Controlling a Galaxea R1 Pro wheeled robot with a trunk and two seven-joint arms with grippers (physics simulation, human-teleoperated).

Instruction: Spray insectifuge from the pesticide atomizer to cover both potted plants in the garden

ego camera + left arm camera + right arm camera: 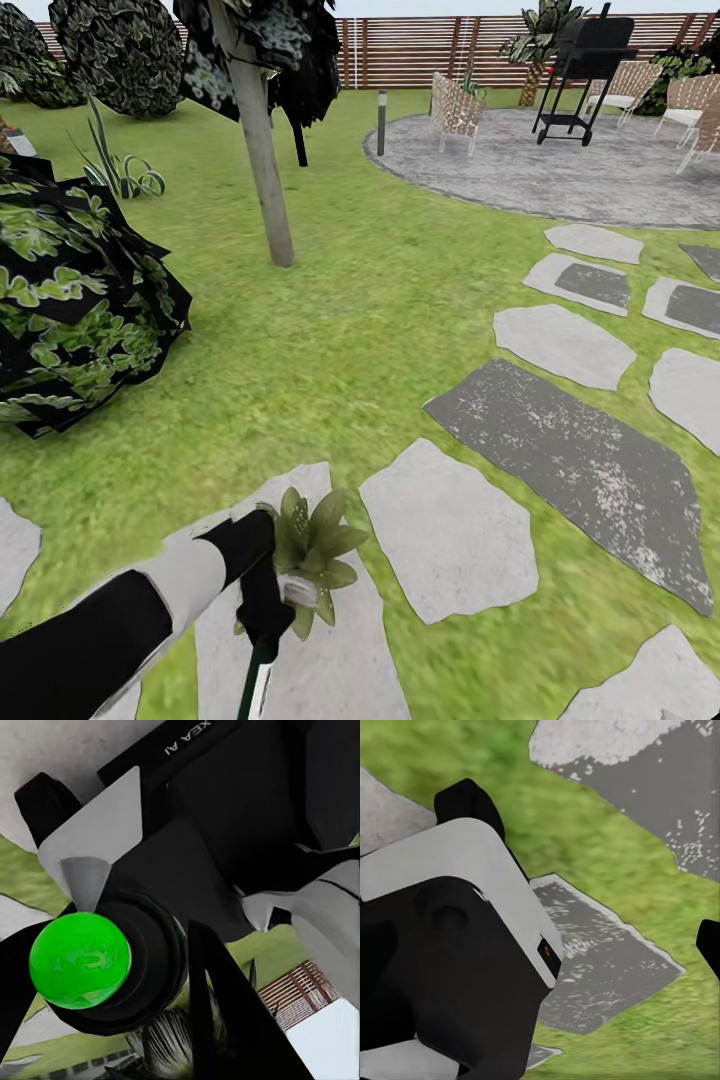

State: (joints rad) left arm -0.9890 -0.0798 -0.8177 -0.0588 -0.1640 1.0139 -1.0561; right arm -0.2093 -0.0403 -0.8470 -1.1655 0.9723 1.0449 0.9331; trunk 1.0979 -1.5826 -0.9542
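Head view | left hand grips pesticide atomizer beside potted plant | right hand unclear

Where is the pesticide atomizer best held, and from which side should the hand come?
Grip the pesticide atomizer by its slim body just under its trigger head, from the side, across its length. The body is narrow and even; the head must stay free, facing the potted plant. The left hand grips about there.

Head camera high, facing down over lawn; wrist cameras close, sharing stepping stones.
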